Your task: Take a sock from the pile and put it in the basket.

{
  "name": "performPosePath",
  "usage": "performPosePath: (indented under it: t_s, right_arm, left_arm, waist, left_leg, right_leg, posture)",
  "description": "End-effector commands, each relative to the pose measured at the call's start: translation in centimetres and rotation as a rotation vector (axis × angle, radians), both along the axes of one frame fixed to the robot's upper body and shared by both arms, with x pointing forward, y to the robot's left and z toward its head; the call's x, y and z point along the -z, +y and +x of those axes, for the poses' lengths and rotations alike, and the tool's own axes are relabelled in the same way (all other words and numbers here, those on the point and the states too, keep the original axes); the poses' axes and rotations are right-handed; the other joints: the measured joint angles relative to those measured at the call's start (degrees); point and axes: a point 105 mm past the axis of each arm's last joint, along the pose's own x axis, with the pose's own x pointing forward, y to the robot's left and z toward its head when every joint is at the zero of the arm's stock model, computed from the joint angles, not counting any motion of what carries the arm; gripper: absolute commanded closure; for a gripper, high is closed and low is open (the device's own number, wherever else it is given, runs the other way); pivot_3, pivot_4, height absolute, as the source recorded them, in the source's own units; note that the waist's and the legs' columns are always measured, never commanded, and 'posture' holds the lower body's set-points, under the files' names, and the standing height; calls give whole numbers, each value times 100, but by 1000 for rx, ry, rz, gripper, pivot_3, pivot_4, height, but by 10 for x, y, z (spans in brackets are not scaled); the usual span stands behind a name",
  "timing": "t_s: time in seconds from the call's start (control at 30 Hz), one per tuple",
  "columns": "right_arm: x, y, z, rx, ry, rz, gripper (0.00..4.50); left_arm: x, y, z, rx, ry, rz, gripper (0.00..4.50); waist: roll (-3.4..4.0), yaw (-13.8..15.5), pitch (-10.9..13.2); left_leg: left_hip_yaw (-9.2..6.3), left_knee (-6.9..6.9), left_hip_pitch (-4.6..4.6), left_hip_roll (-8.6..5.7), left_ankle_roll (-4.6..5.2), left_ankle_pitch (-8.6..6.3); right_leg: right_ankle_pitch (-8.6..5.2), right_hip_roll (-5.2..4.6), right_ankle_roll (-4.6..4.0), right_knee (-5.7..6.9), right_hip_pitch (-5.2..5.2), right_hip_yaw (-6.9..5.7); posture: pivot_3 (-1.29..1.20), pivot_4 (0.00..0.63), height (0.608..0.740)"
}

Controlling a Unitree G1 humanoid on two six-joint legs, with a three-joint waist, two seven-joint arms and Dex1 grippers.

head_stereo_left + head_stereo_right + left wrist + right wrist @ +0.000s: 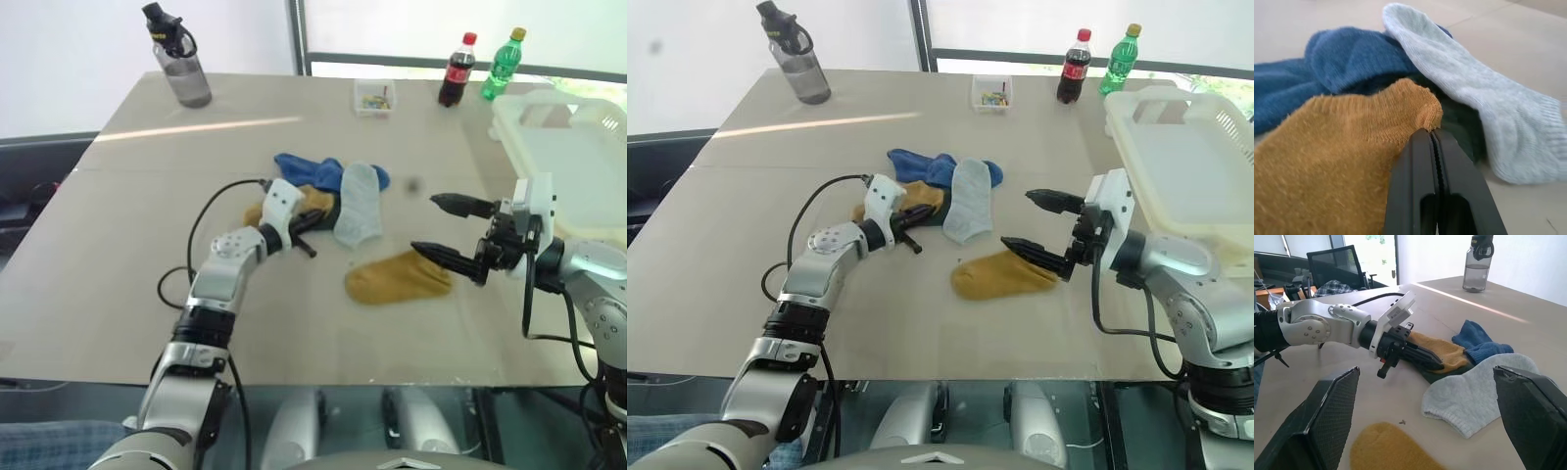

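L pincer (1431, 134) is shut, tips at the cuff of the mustard-yellow knit sock (1342, 147) on the pile's (328, 196) near side; can't tell if fabric is caught, so check the bite, then lift slow. Blue sock (1347, 58) & light grey sock (1464, 83) lie beside it and may drag. R pincer (423, 223) is wide open above a 2nd mustard sock (397, 277), btw pile and white slotted plastic basket (1176, 157) at the worktop's (127, 264) right edge.
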Motion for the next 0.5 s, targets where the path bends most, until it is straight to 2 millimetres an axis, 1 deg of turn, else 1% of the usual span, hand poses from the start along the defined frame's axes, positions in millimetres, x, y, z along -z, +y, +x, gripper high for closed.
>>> performPosePath:
  t_s: [0.03,0.17,0.23,0.37,0.5]
  right_arm:
    - [-8,-3,-4,3,-52,1,0]
    - [-7,-3,-4,6,-50,-1,0]
    - [-6,-4,-5,6,-49,0,0]
    - [-4,-4,-4,11,-48,1,0]
    - [-3,-3,-4,9,-46,3,0]
  left_arm:
    - [-18,-8,-11,30,-44,-42,4492]
    - [-20,-11,-25,36,-32,-66,4492]
    - [-22,-16,-33,48,-16,-102,4492]
    - [-21,-35,-53,103,23,-146,4492]
    - [-23,-55,-59,129,52,-212,4492]
  waist:
    - [0,-1,0]
    - [0,0,0]
    - [0,-1,0]
    - [0,1,0]
    - [0,10,0]
  left_leg:
    - [0,0,0,0,0,0]
    - [0,4,1,0,0,0]
    - [-1,11,1,0,0,0]
    - [-2,19,0,2,0,0]
    - [-4,35,1,1,0,0]
  right_leg:
    - [0,0,0,0,0,0]
    - [0,-1,0,3,1,1]
    - [0,0,0,10,1,0]
    - [0,-2,0,12,3,1]
    - [0,0,0,24,7,-1]
  posture:
    - [0,150,740]
    - [0,150,740]
    - [0,150,740]
    - [0,150,740]
    - [0,150,740]
